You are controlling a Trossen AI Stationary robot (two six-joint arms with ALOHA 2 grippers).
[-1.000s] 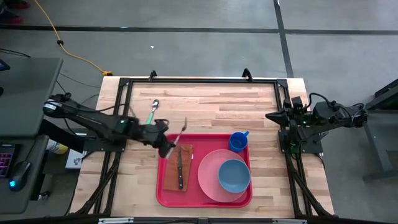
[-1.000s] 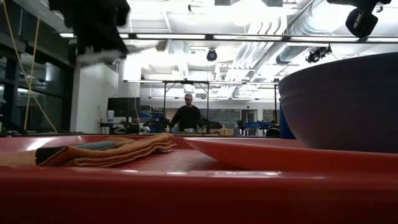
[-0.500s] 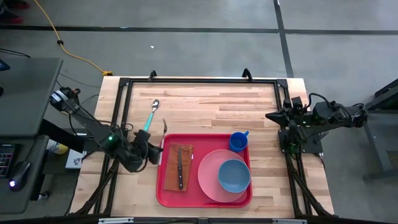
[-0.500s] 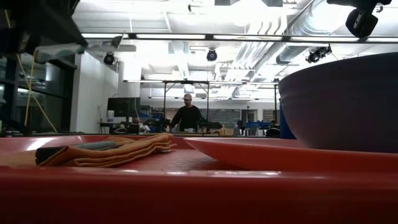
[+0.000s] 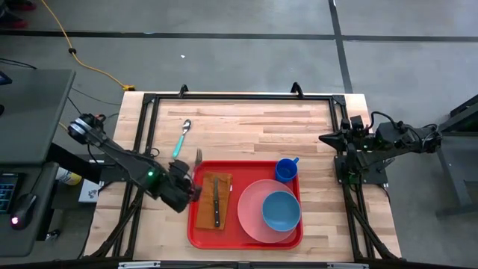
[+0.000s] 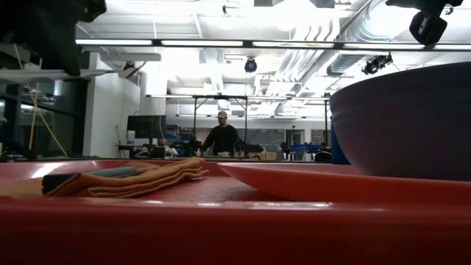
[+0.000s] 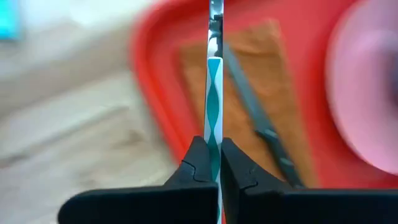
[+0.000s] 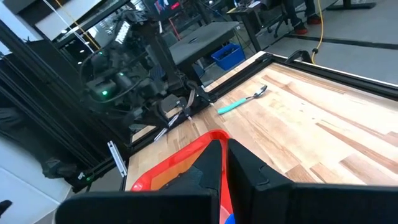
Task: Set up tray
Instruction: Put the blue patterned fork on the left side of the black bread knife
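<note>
The red tray (image 5: 246, 237) lies on the wooden table, near the front. On it are an orange-brown napkin (image 5: 203, 213) with a knife (image 5: 216, 203), a pink plate (image 5: 250, 209) with a blue bowl (image 5: 281, 211), and a blue cup (image 5: 286, 169). My left gripper (image 5: 190, 185) hovers at the tray's left rim, shut on a fork (image 5: 198, 157) with a teal-and-white handle. A teal-handled spoon (image 5: 182, 139) lies on the table beyond it. My right gripper (image 5: 326, 140) waits shut at the table's right edge. My left gripper pinches the fork's teal-and-white handle (image 7: 213, 127) between its two fingertips (image 7: 198, 163). The fingers slant downward and the fork runs on past them toward the table's far edge. It is lifted clear, over the tray's left rim (image 7: 155, 81) and the napkin (image 7: 249, 87).
Bare wood stretches behind the tray to the far edge. Black frame rails (image 5: 239, 97) border the table. A person (image 6: 221, 136) stands far off in the room behind.
My left gripper has gone from above the tray's far left corner toward the table's left and near edges, to the tray's left rim. Its wrist has rolled and tipped. The fork, which slanted toward the far right, now points toward the far edge.
</note>
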